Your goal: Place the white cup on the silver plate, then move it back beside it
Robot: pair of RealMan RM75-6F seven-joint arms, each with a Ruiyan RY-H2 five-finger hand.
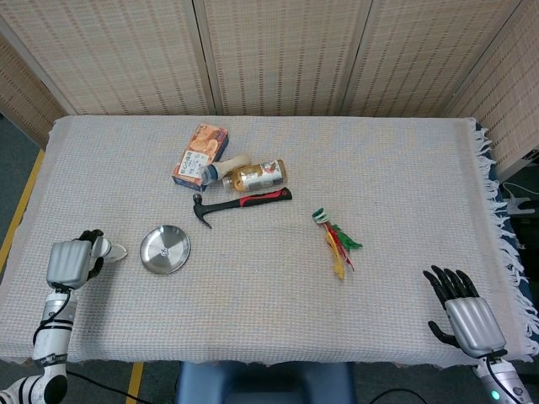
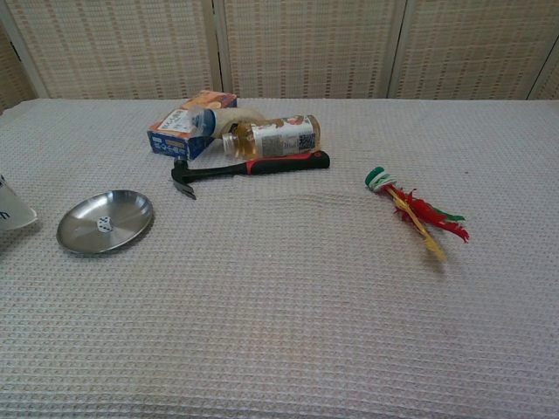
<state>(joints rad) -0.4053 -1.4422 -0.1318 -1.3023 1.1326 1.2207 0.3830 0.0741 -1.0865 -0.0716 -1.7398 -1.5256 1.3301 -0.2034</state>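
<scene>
1. The left hand (image 1: 69,263) was at the left edge of the table (image 1: 404,168), well to the left of the silver plate (image 1: 164,249).
2. Its fingers were wrapped around the white cup (image 1: 108,251), holding it.
3. The cup was tipped over a bit, with its wide end pointing toward the plate. It was to the left of the plate and not touching it.
4. In the chest view, only a bit of the cup (image 2: 12,209) showed at the left edge, with the plate (image 2: 105,222) near it on the right.
5. The plate lay flat on the cloth with a small white die in it.
6. A hammer (image 1: 240,204) with a red and black handle lay behind the plate and to its right.
7. A bottle (image 1: 253,176) lay on its side farther back from the plate, just behind the hammer.
8. An orange box (image 1: 200,156) lay beside the bottle, also behind the plate.
9. A bunch of red, yellow and green feathers (image 1: 337,242) lay far to the right of the plate.
10. The right hand (image 1: 461,310) was much farther right of the plate, near the front right corner of the table. Its fingers were spread apart and it held nothing.
</scene>
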